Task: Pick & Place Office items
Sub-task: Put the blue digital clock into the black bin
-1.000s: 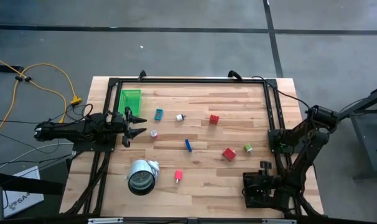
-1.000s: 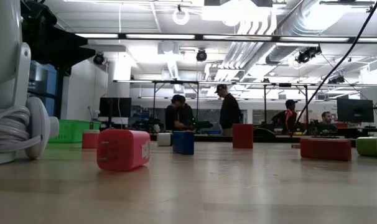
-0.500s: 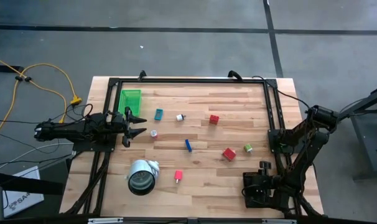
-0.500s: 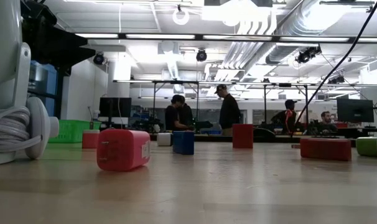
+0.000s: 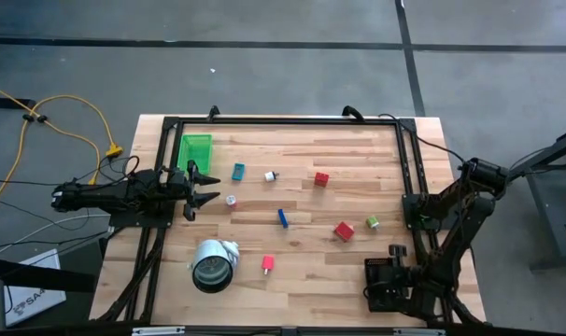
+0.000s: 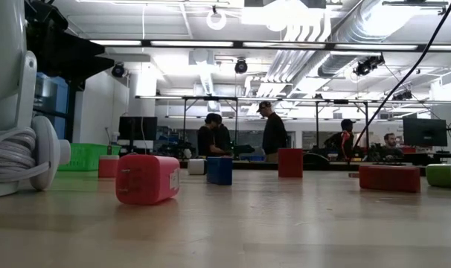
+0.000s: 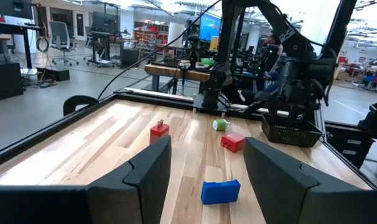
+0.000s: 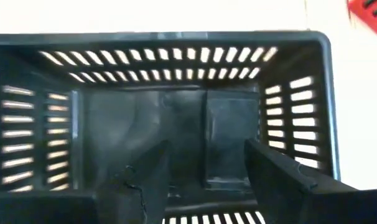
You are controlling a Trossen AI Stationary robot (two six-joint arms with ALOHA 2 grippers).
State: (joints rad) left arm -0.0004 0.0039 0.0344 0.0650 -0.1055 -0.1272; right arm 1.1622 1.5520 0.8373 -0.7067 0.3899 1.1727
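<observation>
Two end effectors, both spread: my right end effector (image 8: 204, 180) hangs over the black tray (image 8: 176, 43) at the worktop's near right corner, a black block (image 8: 224, 146) inside; left end effector (image 7: 207, 165) waits facing the blue piece (image 7: 220, 191).

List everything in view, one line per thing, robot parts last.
table: one, light wood, under everything
green tray: one, green, far left corner
black tray: one, black, near right corner
roll: one, white-and-grey, near left
red blocks: three, red, spread across the middle and near side
teal bit: one, teal, beside the green tray
white bit: one, white, right of the teal bit
round bit: one, white, before the left pincer
blue bit: one, blue, centre
green cube: one, green, right
people: several, room behind
left pincer: open, left edge
right pincer: open, over the black tray
</observation>
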